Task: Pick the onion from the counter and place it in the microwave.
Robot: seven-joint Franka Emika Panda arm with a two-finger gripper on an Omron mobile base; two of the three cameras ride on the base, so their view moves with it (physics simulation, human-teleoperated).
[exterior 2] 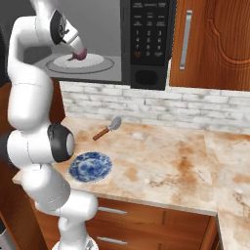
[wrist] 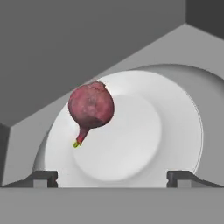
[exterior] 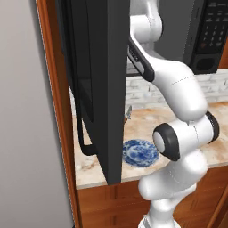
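Hand view, nearest first: the gripper (wrist: 112, 177) shows its two dark fingertips (wrist: 41, 177) far apart at the bottom edge, jaws wide and holding nothing. Just beyond them lies the onion (wrist: 91, 106), a reddish-purple bulb with its stalk end pointing down-left, resting on the white turntable plate (wrist: 175, 127) toward its left side. Grey interior walls close in behind.

Right base view: the blue plate (exterior 2: 90, 166) sits near the front edge of the counter (exterior 2: 166, 166), with a small wooden-handled tool (exterior 2: 108, 128) further back by the brick backsplash. Above, the arm reaches into the microwave (exterior 2: 146, 44), and the onion (exterior 2: 80, 53) shows at the gripper tip over the turntable.

Left base view: the open microwave door (exterior: 100, 84) stands close to the arm's links.

Assessment: placement appears complete. Risks remaining: the round onion could roll off the plate if a finger brushes it on the way out; a careless retreat could also strike the door or cavity frame.
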